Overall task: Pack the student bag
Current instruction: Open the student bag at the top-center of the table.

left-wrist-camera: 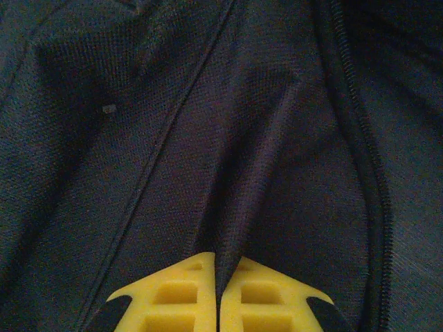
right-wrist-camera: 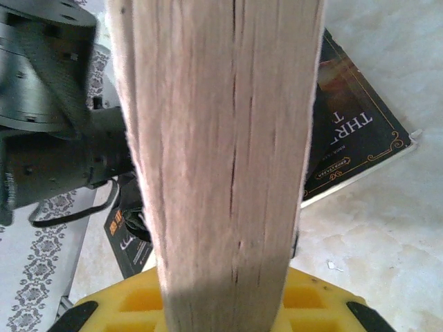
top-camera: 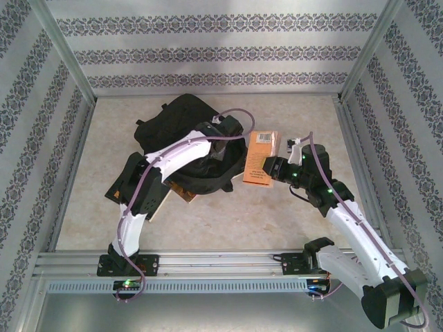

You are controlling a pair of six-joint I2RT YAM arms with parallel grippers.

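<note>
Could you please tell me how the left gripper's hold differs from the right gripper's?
The left gripper pinches a thin fold of the student bag, its jaws almost meeting; the right gripper clamps the thick orange book, its jaws held apart. The left one sits over the bag; the right one beside it. Both are shut on something.

I see left arm [top-camera: 173, 155]: white shell links, black joints, mauve cable [top-camera: 237, 110] looping off wrist, running down to black base [top-camera: 128, 263]. Right arm [top-camera: 356, 232]: same white links, black motor housings, small green lights [top-camera: 330, 185] lit. Left claw [left-wrist-camera: 217, 304]: yellow fingers, square recesses moulded in, black corners. Right claw [right-wrist-camera: 221, 308] matches.
</note>
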